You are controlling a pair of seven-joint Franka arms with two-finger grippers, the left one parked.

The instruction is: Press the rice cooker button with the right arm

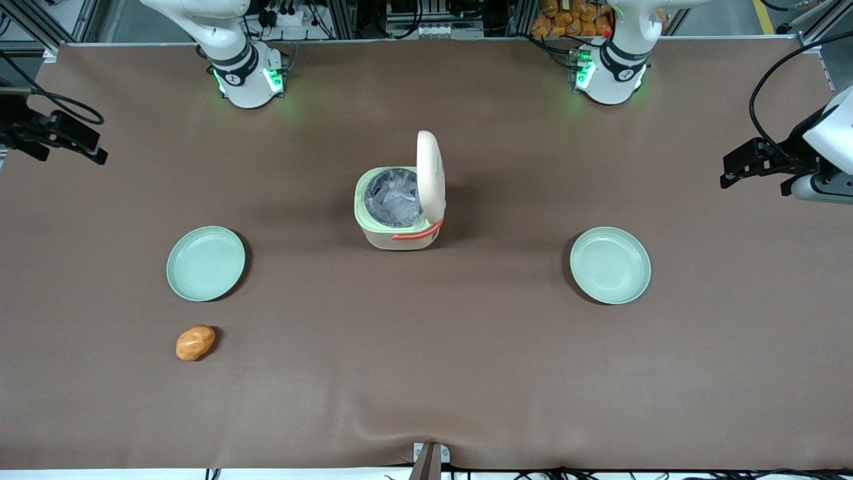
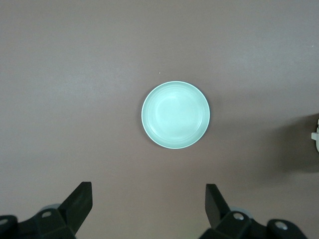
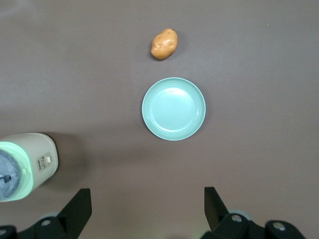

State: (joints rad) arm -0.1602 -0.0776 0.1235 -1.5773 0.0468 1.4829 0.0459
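Here, seen from the front, a wide brown table covering [image 1: 426, 373] fills nearly everything, smooth apart from a slight ripple at the edge nearest the camera. The rice cooker [image 1: 398, 208] stands near the middle of it with its cream lid [image 1: 430, 175] swung upright, the grey inner pot [image 1: 397, 195] exposed inside the pale green rim, and the coral-orange handle [image 1: 418, 232] lying across the body. One pale green plate [image 1: 205, 263] rests toward the working arm's end of the table, a second plate [image 1: 610, 265] toward the parked arm's end, both well apart from the cooker. A potato [image 1: 195, 343] lies nearer the camera than the first plate. Past the table's upper edge run metal framing, cables and a pile of orange items [image 1: 566, 17]. The right arm [image 1: 226, 50] rises from its base there, and its gripper [image 1: 66, 137] hangs at the working end, well away from the cooker. From the parked arm's wrist, only the second plate, bare brown cloth and a sliver of the cooker show. From the working wrist, the gripper [image 3: 148, 209] has its black fingers [image 3: 77, 209] spread wide with nothing between them, above the cloth; the first plate sits between the potato and the gripper, and the cooker's cream body shows a small pad, the button [image 3: 43, 161], on its side.
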